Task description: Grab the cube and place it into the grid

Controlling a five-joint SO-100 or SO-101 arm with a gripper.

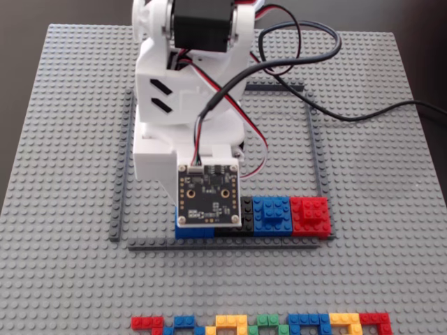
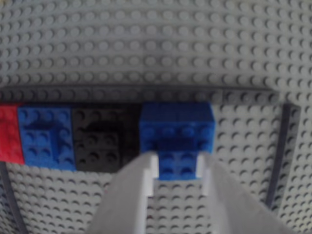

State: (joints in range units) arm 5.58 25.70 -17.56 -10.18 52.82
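Cube [image 2: 176,130], a blue one with a smaller raised block on top, sits inside the grid frame [image 2: 146,93], at the open end of the row along the frame's bar nearest the table's near edge. In the wrist view it lies just beside the black cube [image 2: 97,141], with another blue cube [image 2: 45,136] and a red cube [image 2: 9,134] further along. In the fixed view only a strip of it [image 1: 194,232] shows below the wrist board [image 1: 209,195], near the frame's near-left corner.

Placement looks almost done: the cube appears to rest on the baseplate [image 1: 70,139] in line with its neighbours. Whether it is pressed fully onto the studs I cannot tell. What is left, as I judge it, is to let go and lift clear without dragging it.

The gripper [image 2: 178,168] has its two white fingers [image 2: 141,190] on either side of the cube's raised top block, at its near end. The jaws stand narrowly apart and seem to touch the block's sides, so they look closed on it; how firmly is not visible.

Along the table's near edge lies a line of spare bricks [image 1: 262,324], well apart from the frame. A cable [image 1: 363,112] trails toward the right edge.
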